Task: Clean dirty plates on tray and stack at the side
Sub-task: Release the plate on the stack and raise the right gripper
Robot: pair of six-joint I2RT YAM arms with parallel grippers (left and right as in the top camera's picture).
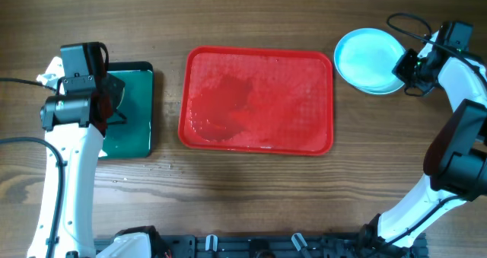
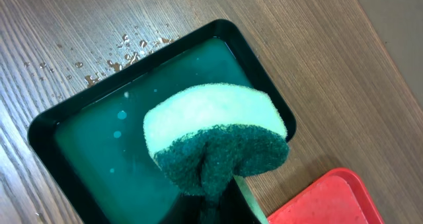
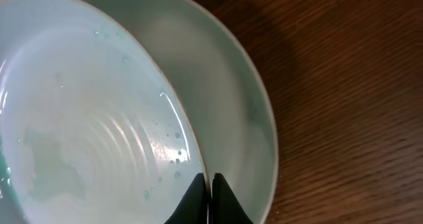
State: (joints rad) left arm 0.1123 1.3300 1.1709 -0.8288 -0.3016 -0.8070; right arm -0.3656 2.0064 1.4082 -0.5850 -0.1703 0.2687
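The red tray [image 1: 259,98] lies mid-table, wet and with no plates on it; its corner shows in the left wrist view [image 2: 330,201]. The plates [image 1: 365,60] are stacked on the table right of the tray. My right gripper [image 1: 402,64] is shut on the rim of the top pale, wet plate [image 3: 86,118], fingertips [image 3: 206,184] pinching it. This plate lies offset over a pale turquoise plate [image 3: 225,72]. I cannot make out a third plate. My left gripper [image 2: 218,197] is shut on a green-and-yellow sponge [image 2: 211,128] above the dark green tray [image 2: 99,145].
The dark green tray [image 1: 137,113] holds teal water and sits left of the red tray. Water drops [image 2: 119,55] lie on the wood beyond it. The arm bases stand along the table's front edge [image 1: 251,243].
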